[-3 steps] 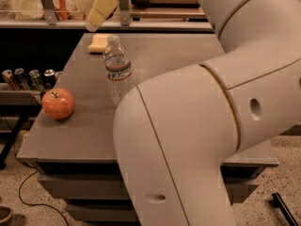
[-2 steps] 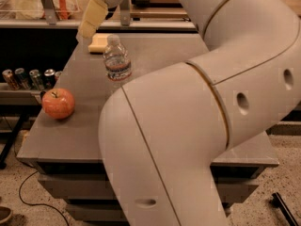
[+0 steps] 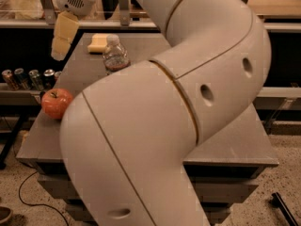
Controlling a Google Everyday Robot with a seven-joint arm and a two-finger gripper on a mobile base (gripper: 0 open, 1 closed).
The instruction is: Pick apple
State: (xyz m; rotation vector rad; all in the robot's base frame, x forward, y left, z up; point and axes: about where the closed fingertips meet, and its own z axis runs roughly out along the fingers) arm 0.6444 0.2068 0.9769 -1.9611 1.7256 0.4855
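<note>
Jaws are showing edge-on as one pale yellow shape, so whether they are spread or closed cannot be told. In the camera view, the gripper point(image 3: 58, 52) is hanging at the upper left, pointing down, up and left of the clear bottle point(image 3: 115, 54). The apple point(image 3: 57, 103) is sitting on the grey table point(image 3: 235, 140) near its left edge, lower in the view than the gripper and apart from it. The bottle is standing upright farther back, with the pale yellow sponge point(image 3: 99, 42) lying just behind it. The white arm point(image 3: 188, 93) is filling the foreground. Cans point(image 3: 28, 77) are standing in a row left of the table.
</note>
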